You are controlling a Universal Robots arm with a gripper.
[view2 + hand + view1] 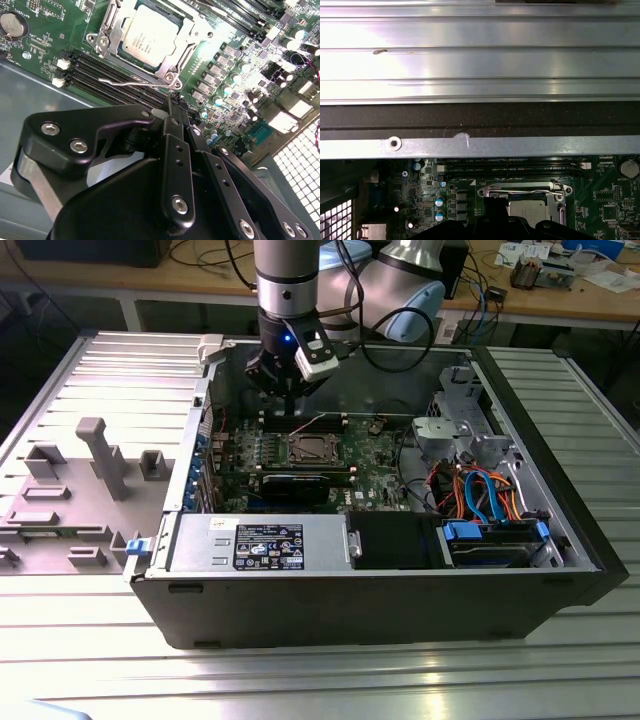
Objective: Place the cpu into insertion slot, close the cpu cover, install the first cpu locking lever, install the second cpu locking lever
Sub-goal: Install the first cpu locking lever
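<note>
Seeing the chip (150,37) already lying flat in the slot (292,451), with the cover (192,30) folded down around it. Judging those two steps done. Finding a wire lever (127,82) lying along the slot's edge beside the long memory slots (100,67); failing to tell whether hooked down, so counting both levers as open work. Hanging the jaws, in the exterior view, at twelve o'clock of the slot, close above the board (375,455); looking drawn narrow, tips nearly together, gripping nothing visible. Noticing fine print on the chip's top and a label (268,546) on the grey box (195,540) at six o'clock; leaving both unread.
</note>
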